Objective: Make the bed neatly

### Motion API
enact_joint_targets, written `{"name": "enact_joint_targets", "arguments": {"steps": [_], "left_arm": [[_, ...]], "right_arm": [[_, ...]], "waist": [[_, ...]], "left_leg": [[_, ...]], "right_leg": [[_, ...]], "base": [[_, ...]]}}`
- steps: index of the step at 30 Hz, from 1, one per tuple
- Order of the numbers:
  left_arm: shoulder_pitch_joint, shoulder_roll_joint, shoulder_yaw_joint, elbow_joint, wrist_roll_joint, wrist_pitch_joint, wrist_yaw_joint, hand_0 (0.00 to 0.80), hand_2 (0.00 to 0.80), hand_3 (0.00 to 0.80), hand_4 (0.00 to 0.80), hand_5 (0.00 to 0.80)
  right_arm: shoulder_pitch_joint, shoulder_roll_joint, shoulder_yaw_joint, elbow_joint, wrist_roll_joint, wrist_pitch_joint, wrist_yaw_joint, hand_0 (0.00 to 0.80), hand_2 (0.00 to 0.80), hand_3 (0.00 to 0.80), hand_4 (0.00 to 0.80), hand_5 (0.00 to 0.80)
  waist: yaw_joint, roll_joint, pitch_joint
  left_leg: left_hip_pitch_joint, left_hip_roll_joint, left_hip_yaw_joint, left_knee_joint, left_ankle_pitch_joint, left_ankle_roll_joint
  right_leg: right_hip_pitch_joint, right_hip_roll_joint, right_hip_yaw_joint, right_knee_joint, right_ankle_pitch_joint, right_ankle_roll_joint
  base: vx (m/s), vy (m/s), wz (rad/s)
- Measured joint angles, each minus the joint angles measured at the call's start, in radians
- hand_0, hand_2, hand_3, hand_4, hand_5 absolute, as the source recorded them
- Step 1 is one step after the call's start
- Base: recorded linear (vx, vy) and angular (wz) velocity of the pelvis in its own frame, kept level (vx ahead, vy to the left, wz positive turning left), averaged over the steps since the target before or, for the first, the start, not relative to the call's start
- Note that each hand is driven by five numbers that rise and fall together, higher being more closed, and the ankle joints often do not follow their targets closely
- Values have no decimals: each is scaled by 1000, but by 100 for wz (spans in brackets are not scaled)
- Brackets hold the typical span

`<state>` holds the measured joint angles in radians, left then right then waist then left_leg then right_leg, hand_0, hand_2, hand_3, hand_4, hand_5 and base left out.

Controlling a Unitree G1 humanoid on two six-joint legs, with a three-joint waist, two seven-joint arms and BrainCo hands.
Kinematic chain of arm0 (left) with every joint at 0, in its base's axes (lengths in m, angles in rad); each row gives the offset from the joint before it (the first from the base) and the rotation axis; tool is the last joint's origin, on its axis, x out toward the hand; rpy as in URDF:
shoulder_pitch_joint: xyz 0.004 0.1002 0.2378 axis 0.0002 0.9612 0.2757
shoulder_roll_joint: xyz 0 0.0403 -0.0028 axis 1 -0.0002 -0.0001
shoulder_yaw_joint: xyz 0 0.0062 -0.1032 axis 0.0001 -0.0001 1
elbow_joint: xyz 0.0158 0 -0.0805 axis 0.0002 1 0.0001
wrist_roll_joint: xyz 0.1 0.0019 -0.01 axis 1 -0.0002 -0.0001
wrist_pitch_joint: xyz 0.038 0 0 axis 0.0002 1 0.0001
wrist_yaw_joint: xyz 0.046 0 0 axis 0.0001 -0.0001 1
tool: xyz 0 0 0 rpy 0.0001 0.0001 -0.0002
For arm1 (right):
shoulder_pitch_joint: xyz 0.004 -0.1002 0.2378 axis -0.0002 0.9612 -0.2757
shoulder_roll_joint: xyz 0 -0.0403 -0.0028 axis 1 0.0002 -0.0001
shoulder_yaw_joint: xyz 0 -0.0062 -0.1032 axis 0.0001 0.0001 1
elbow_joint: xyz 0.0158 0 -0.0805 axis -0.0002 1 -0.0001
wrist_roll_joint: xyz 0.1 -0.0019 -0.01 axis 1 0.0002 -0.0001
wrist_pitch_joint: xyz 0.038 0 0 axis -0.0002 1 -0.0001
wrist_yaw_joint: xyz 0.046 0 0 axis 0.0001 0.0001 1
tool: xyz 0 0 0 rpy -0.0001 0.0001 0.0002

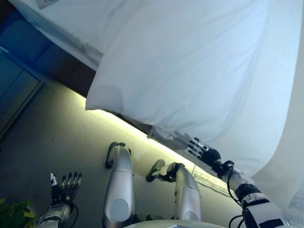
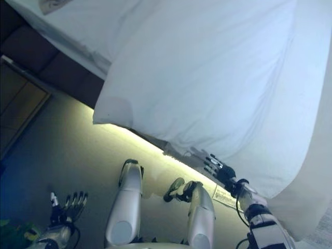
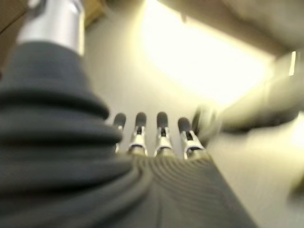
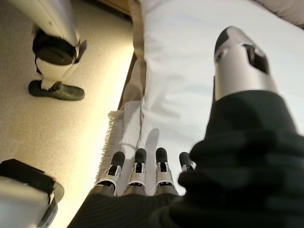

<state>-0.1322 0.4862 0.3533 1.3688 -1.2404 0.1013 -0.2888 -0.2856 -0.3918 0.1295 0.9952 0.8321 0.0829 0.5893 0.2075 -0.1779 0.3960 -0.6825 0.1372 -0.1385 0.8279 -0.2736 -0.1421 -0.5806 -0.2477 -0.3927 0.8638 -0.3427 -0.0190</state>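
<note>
A white duvet [image 1: 190, 71] covers the bed and hangs over its near side, with one corner [image 1: 95, 102] drooping toward the floor. My right hand [image 1: 205, 153] is open, its fingers straight, at the duvet's lower edge beside the bed. In the right wrist view its fingers [image 4: 137, 175] lie along the white cloth [image 4: 180, 71] next to the mattress edge [image 4: 124, 123], holding nothing. My left hand [image 1: 64, 189] is open and empty, low over the floor at the lower left, far from the bed. Its straight fingers [image 3: 161, 137] also show in the left wrist view.
More white bedding [image 1: 61, 23] lies at the upper left of the bed. A dark bed base [image 1: 71, 66] runs beneath it, with a lit strip [image 1: 118, 123] under the bed. A cabinet [image 1: 14, 90] stands at the left and a green plant [image 1: 12, 213] at the lower left.
</note>
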Motion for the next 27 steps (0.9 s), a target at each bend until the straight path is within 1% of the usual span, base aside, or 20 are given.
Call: {"name": "enact_joint_targets", "arguments": {"steps": [1, 3, 5, 6, 7, 9, 10, 11, 12, 13, 14, 16, 19, 22, 24, 27], "left_arm": [[-1, 7, -43, -5, 184, -71, 74, 0, 0, 0, 0, 0], [4, 11, -134, -27, 435, -161, 194, 0, 0, 0, 0, 0], [34, 9, -230, -82, 579, -199, 272, 0, 0, 0, 0, 0], [48, -1, -259, -99, 634, -207, 293, 0, 0, 0, 0, 0], [54, -15, -295, -117, 689, -213, 306, 0, 0, 0, 0, 0], [75, -43, -360, -134, 783, -218, 321, 0, 0, 0, 0, 0], [84, -54, -397, -139, 853, -204, 326, 0, 0, 0, 0, 0], [93, -59, -461, -144, 944, -178, 325, 0, 0, 0, 0, 0], [104, -65, -512, -139, 1009, -159, 319, 0, 0, 0, 0, 0], [110, -75, -559, -144, 1066, -138, 312, 0, 0, 0, 0, 0], [117, -85, -591, -141, 1100, -117, 301, 0, 0, 0, 0, 0], [120, -111, -613, -132, 1111, -85, 270, 0, 0, 0, 0, 0], [118, -154, -618, -119, 1110, -65, 238, 0, 0, 0, 0, 0], [128, -197, -618, -89, 1107, -62, 230, 0, 0, 0, 0, 0], [128, -229, -615, -79, 1097, -56, 229, 0, 0, 0, 0, 0], [126, -264, -616, -63, 1085, -49, 220, 0, 0, 0, 0, 0]], "right_arm": [[13, 0, 0, -7, -9, 0, 1, 0, 0, 0, 0, 0], [49, -2, 1, -16, -27, 2, 2, 0, 0, 0, 0, 0], [88, 0, 3, -48, -63, 4, -3, 0, 0, 0, 0, 0], [111, -2, 3, -59, -92, 4, -5, 0, 0, 0, 0, 0], [136, -3, 4, -61, -122, 3, -12, 0, 0, 0, 0, 0], [192, -5, 11, -69, -177, 4, -22, 0, 0, 0, 0, 0], [219, -3, 19, -70, -206, 4, -31, 0, 0, 0, 0, 0], [255, 2, 38, -69, -235, 5, -33, 0, 0, 0, 0, 0], [277, 5, 53, -67, -256, 7, -32, 0, 0, 0, 0, 0], [304, 7, 60, -54, -276, 9, -33, 0, 0, 0, 0, 0], [314, 12, 61, -28, -293, 11, -37, 0, 0, 0, 0, 0], [327, 30, 62, 43, -297, 11, -55, 0, 0, 0, 0, 0], [343, 68, 46, 156, -268, 7, -68, 0, 0, 0, 0, 0], [347, 106, 14, 211, -225, -14, -89, 0, 0, 0, 0, 0], [347, 130, -10, 234, -177, -21, -128, 0, 0, 0, 0, 0], [347, 153, -44, 286, -149, -21, -230, 0, 0, 0, 0, 0]], "waist": [[-4, 1, -2], [-12, 9, -26], [-32, 24, -56], [-39, 37, -81], [-57, 53, -106], [-73, 77, -163], [-89, 88, -191], [-111, 99, -209], [-117, 108, -236], [-138, 116, -264], [-143, 126, -284], [-170, 142, -317], [-179, 160, -356], [-195, 173, -389], [-196, 183, -393], [-196, 189, -404]], "left_leg": [[42, 3, 16, -35, 8, 2], [118, 8, 49, -110, 32, 7], [211, 11, 89, -202, 55, 18], [260, 12, 113, -251, 67, 25], [308, 10, 131, -302, 79, 32], [394, -2, 166, -411, 113, 42], [431, -7, 180, -459, 127, 45], [492, -9, 200, -528, 149, 48], [532, -15, 215, -580, 167, 48], [567, -18, 226, -627, 180, 50], [594, -23, 239, -664, 192, 50], [647, -30, 249, -728, 211, 49], [698, -35, 252, -798, 230, 46], [731, -37, 277, -847, 244, 44], [752, -37, 282, -866, 249, 43], [769, -37, 297, -876, 251, 43]], "right_leg": [[38, 3, 2, -38, 14, 4], [102, 10, 9, -118, 44, 21], [181, 26, 23, -222, 87, 38], [221, 36, 33, -282, 115, 46], [266, 42, 36, -343, 139, 56], [336, 55, 50, -458, 192, 72], [366, 62, 55, -510, 211, 79], [416, 69, 61, -583, 242, 83], [455, 78, 64, -640, 267, 89], [476, 82, 72, -687, 283, 93], [501, 89, 76, -720, 301, 97], [547, 103, 82, -797, 334, 101], [595, 117, 93, -882, 369, 105], [622, 127, 109, -950, 401, 105], [628, 129, 116, -950, 402, 105], [629, 131, 132, -950, 402, 106]], "base": [[123, -23, -15], [154, -17, -10], [162, -43, -26], [145, -48, -33], [132, -37, -29], [205, -57, -24], [317, -91, -30], [281, -90, -26], [196, -77, -29], [197, -92, -23], [164, -96, -25], [133, -102, -21], [101, -78, -16], [34, -29, -20], [30, -15, -16], [74, -15, -13]]}}
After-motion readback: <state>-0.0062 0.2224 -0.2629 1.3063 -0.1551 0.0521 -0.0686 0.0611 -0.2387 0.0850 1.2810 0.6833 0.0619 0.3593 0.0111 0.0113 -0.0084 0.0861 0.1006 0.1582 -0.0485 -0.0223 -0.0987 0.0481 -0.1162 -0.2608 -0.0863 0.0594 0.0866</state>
